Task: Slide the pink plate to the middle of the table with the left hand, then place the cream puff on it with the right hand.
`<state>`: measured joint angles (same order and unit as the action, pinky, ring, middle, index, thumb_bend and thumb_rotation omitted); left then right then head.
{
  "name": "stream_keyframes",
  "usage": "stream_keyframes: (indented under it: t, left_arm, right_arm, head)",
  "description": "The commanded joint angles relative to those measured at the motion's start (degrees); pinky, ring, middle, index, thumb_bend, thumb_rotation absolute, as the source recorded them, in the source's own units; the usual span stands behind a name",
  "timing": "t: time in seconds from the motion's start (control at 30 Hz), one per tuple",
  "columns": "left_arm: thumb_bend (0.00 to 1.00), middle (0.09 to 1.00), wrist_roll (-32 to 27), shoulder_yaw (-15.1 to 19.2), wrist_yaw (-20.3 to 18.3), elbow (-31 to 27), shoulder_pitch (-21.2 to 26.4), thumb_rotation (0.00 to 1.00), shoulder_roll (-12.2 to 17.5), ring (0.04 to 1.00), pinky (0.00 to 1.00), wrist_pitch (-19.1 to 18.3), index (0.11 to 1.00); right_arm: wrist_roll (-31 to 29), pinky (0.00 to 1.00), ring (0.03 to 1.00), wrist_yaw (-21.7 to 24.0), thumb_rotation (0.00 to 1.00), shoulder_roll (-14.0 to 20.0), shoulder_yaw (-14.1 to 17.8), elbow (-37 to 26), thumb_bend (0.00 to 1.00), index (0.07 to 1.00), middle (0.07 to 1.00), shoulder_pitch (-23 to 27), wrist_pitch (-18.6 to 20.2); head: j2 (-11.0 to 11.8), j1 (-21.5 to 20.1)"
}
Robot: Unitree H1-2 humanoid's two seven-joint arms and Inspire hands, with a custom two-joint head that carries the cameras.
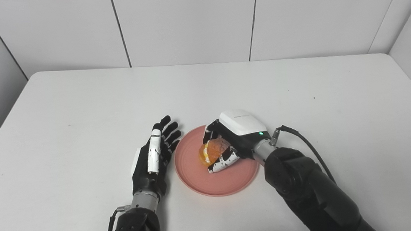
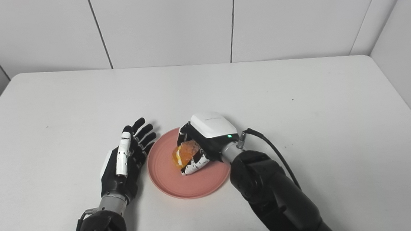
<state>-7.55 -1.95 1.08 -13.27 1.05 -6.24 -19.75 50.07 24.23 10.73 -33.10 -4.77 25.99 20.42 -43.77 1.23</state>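
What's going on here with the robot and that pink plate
The right hand is closed on the cream puff and holds it over the pink plate, which sits near the middle of the white table. Whether the puff already rests on the plate is hard to tell. The left hand is open, fingers straight, just left of the plate's rim, holding nothing.

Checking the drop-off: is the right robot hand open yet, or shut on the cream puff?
Shut on it: the right robot hand wraps its fingers around the cream puff over the pink plate.
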Motion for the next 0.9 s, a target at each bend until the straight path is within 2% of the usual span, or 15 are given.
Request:
stream_keyframes:
  t: [0.0,0.23,0.3,0.37,0.4,0.47,0.53,0.63,0.7,0.87]
  left_arm:
    - [0.44,0.882,0.2,-0.3,0.0,-2.1,2.0,1.0,-0.5,0.87,0.87,0.0,0.865]
    - [0.45,0.884,0.2,-0.2,0.0,-2.4,2.0,1.0,-0.4,0.87,0.87,-0.5,0.872]
    - [0.44,0.881,0.2,-0.2,0.0,-2.4,1.9,1.0,-0.6,0.866,0.87,-0.5,0.869]
    - [0.45,0.878,0.2,-0.2,0.0,-2.4,1.9,1.0,-0.6,0.863,0.86,-0.5,0.866]
    - [0.45,0.877,0.2,-0.2,0.1,-2.4,1.9,1.0,-0.7,0.861,0.86,-0.4,0.864]
    - [0.45,0.876,0.2,-0.3,0.0,-2.3,2.0,1.0,-0.6,0.861,0.86,-0.2,0.864]
    - [0.45,0.876,0.2,-0.2,0.0,-2.2,2.0,1.0,-0.7,0.86,0.86,-0.2,0.864]
    - [0.45,0.877,0.3,-0.2,0.2,-2.4,2.0,1.0,-0.8,0.86,0.86,-0.4,0.866]
    - [0.45,0.878,0.1,-0.1,0.1,-2.2,2.0,1.0,-0.8,0.862,0.86,-0.1,0.868]
    - [0.45,0.877,0.0,0.1,0.0,-2.1,2.1,1.0,-0.8,0.863,0.86,-0.1,0.867]
  right_arm:
    - [0.8,0.29,0.375,0.0,0.15,0.7,0.4,-1.7,0.49,0.492,0.473,1.4,-2.0]
    - [1.8,0.24,0.33,1.5,0.16,1.7,-0.1,-2.8,0.5,0.489,0.422,1.6,-2.1]
    - [2.2,0.26,0.358,1.8,0.16,2.0,-0.2,-3.1,0.51,0.489,0.454,1.7,-2.3]
    - [2.2,0.34,0.463,2.0,0.17,2.2,-0.2,-3.4,0.51,0.493,0.555,1.7,-2.6]
    - [2.1,0.4,0.532,2.1,0.32,2.3,-0.1,-3.6,0.59,0.603,0.623,1.7,-2.7]
    - [2.0,0.44,0.588,2.2,0.42,2.4,0.0,-4.0,0.66,0.702,0.683,1.7,-2.9]
    - [2.1,0.46,0.623,2.6,0.47,2.4,0.2,-4.3,0.71,0.787,0.722,1.8,-2.9]
    - [1.8,0.47,0.628,3.2,0.51,2.4,0.6,-5.0,0.75,0.841,0.736,2.1,-3.0]
    - [1.5,0.49,0.666,3.6,0.53,2.4,1.0,-5.6,0.78,0.872,0.773,2.4,-3.0]
    - [1.7,0.52,0.701,4.7,0.54,2.2,1.8,-7.0,0.8,0.894,0.804,3.2,-2.6]
  head:
    - [-0.1,0.0]
    - [-0.2,-0.2]
    - [-0.1,-0.1]
    - [-0.2,-0.1]
    - [-0.2,-0.1]
    - [-0.1,-0.2]
    - [-0.1,-0.2]
    - [-0.1,-0.2]
    - [0.0,-0.1]
    - [-0.1,-0.2]
